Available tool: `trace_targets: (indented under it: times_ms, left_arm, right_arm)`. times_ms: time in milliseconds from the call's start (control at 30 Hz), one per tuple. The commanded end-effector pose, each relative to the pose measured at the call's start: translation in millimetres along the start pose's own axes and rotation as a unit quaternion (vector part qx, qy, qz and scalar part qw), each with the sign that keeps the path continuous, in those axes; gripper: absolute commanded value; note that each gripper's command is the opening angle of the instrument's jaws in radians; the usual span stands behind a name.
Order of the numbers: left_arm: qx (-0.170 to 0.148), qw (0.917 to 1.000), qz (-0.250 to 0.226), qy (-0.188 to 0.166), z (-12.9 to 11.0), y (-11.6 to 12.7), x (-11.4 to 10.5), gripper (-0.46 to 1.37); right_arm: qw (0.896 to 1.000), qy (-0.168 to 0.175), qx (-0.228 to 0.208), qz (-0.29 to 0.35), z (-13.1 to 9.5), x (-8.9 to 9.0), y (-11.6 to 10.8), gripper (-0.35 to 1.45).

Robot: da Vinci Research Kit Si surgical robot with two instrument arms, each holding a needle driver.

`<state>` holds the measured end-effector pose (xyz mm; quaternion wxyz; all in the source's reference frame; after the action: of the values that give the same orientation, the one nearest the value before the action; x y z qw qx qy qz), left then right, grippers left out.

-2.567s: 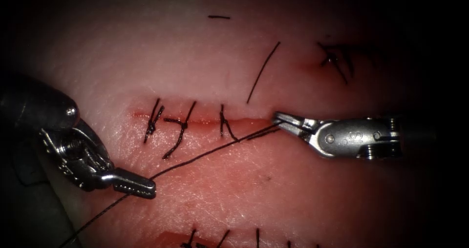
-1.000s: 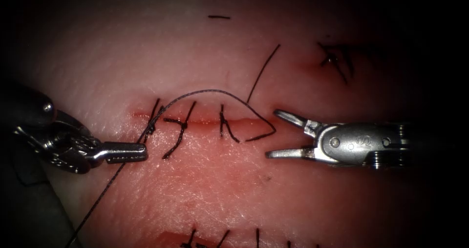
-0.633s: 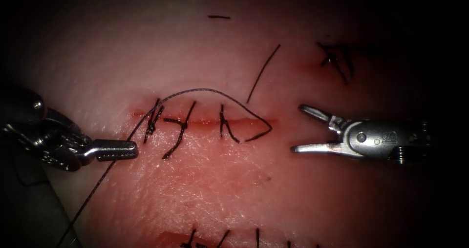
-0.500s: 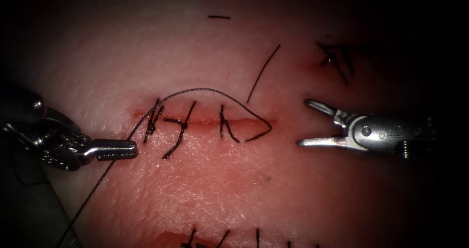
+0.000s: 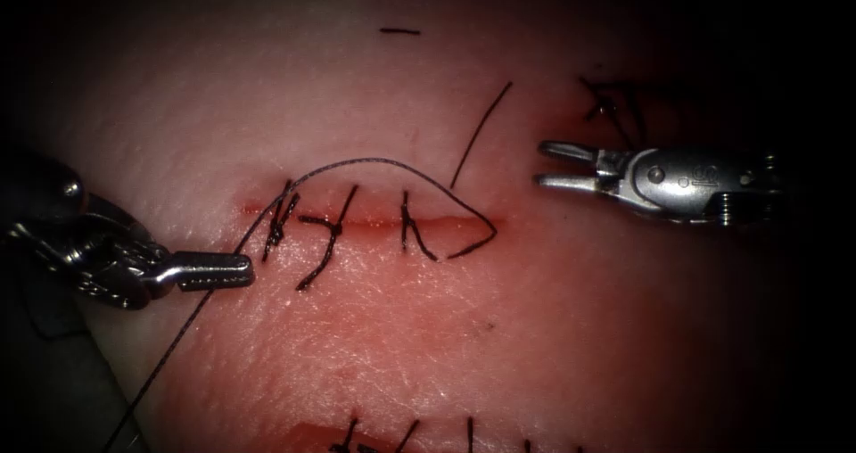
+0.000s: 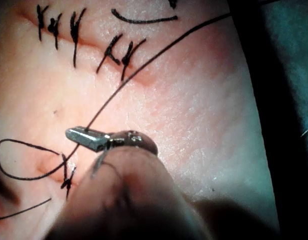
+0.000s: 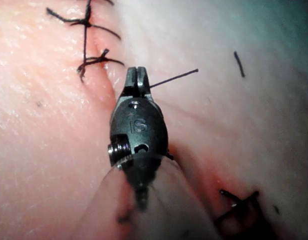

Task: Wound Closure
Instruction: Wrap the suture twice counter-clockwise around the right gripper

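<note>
Tissue [image 5: 428, 328]; right end effector [image 5: 539, 165] higher, narrower.

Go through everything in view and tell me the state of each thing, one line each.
Left tool: jaws shut on the thread.
Right tool: jaws slightly open, holding nothing, above the cut's right end.
Thread: slack, looped over the stitches.
Cut: stitched along its left part.
Tissue: wet with red fluid.

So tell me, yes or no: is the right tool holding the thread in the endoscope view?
No: the right tool sits with its jaws apart and empty, above and to the right of the thread looping over the cut.
</note>
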<state>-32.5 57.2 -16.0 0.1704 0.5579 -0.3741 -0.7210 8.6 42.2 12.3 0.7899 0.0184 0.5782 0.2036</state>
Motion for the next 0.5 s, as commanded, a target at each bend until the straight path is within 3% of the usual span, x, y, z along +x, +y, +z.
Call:
trace_targets:
  times_ms: [33,500]
  left_arm:
    - [-0.006,1.0,-0.002,-0.001,0.1,0.0,0.0,-0.35]
    - [-0.003,0.9999,-0.003,0.011,1.4,-0.5,0.7,-0.35]
  right_arm:
    - [1.0,0.004,0.002,-0.001,0.3,0.0,0.1,-0.35]
    - [0.999,0.032,0.018,-0.003,6.1,0.9,0.9,-0.35]
